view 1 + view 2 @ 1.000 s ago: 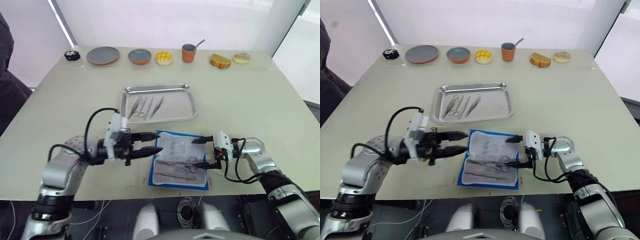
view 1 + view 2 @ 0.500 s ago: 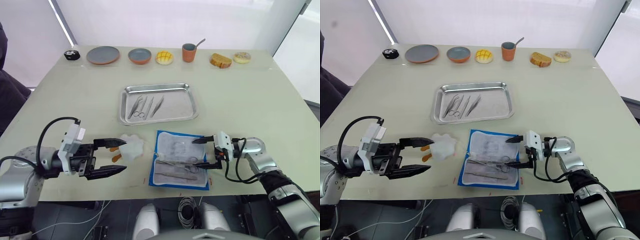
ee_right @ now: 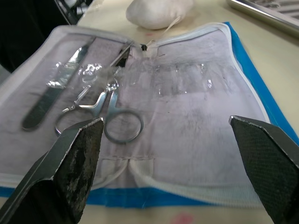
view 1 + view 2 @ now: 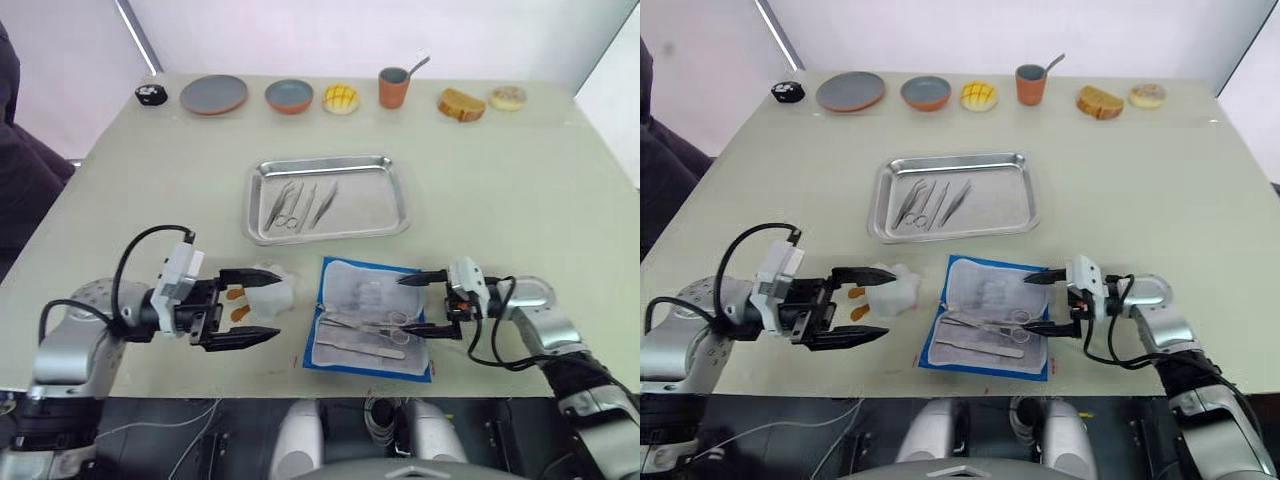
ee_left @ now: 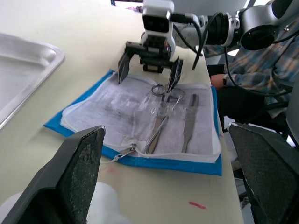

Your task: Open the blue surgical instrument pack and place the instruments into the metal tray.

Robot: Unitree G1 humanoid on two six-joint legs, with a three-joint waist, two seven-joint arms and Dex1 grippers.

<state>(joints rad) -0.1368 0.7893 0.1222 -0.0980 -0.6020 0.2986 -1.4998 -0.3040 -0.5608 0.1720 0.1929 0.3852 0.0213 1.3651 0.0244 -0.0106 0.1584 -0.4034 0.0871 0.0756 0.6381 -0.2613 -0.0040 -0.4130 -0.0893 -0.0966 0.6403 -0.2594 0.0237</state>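
the big pale surface holds everything. the metal tray sits in the middle of it, and four thin silver instruments lie side by side in its left part. closer to the robot, the blue surgical instrument pack lies open and flat, its whitish inside facing up. a pair of scissors with ring handles and another flat silver tool lie inside the pack. no writing can be read on the pack.

the left hand is wide open and holds nothing. it hangs just left of the pack, beside a white fluffy toy with orange feet. the right hand is wide open too and holds nothing. its two black fingers are over the right edge of the pack, near the scissors.

along the far edge stand a grey plate, a small bowl, a yellow bun, an orange cup with a spoon, a slice of bread and a round cookie.
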